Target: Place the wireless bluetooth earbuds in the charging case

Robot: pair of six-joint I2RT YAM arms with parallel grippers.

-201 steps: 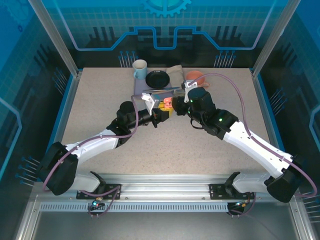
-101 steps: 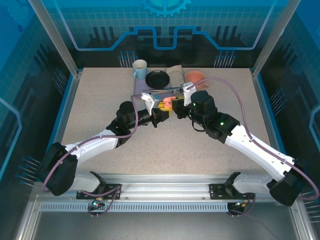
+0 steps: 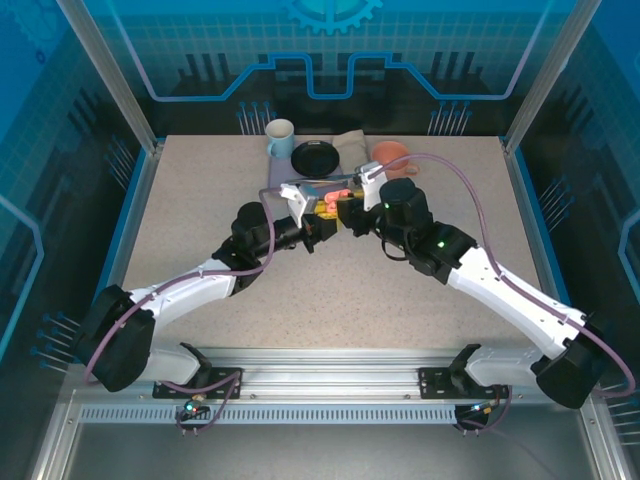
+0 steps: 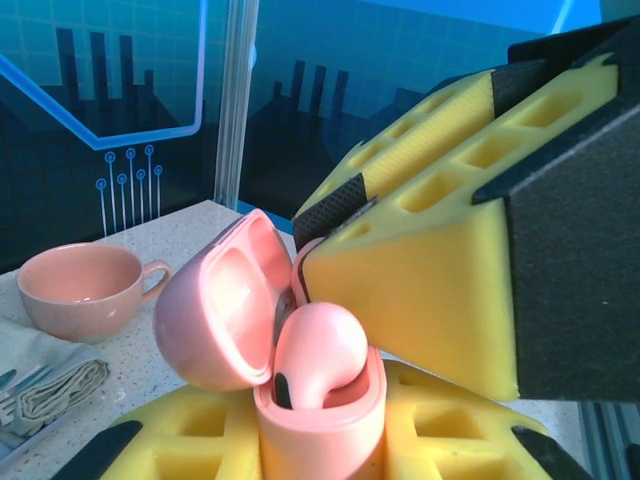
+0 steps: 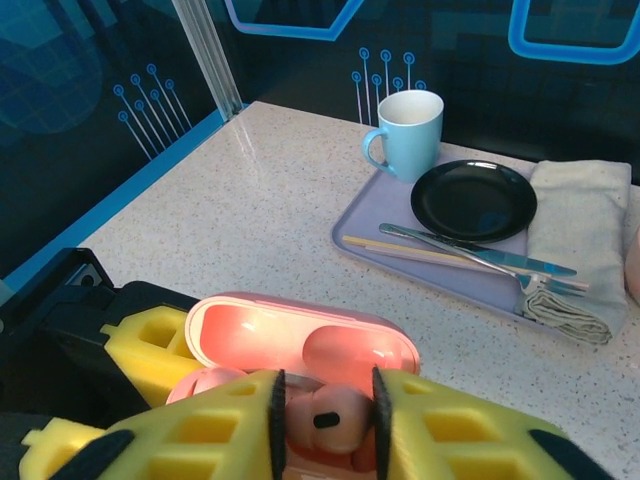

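Both arms stretch inward and meet over the bench (image 3: 190, 210). The left pincer (image 3: 320, 226) is clamped on the open pink charging case (image 5: 300, 335); the right pincer (image 5: 325, 420) straddles a pink earbud (image 4: 318, 350) seated inside, whether pinching it I cannot tell

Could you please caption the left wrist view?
Pink earbud resting in the open pink charging case, gripped by the left claw.

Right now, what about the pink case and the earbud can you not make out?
- Right wrist view: whether the right tool grips the earbud or merely flanks it.
- Left wrist view: the far side of the pink case, hidden behind the right tool's yellow finger.
- Top view: the earbud, too small to tell from the case.
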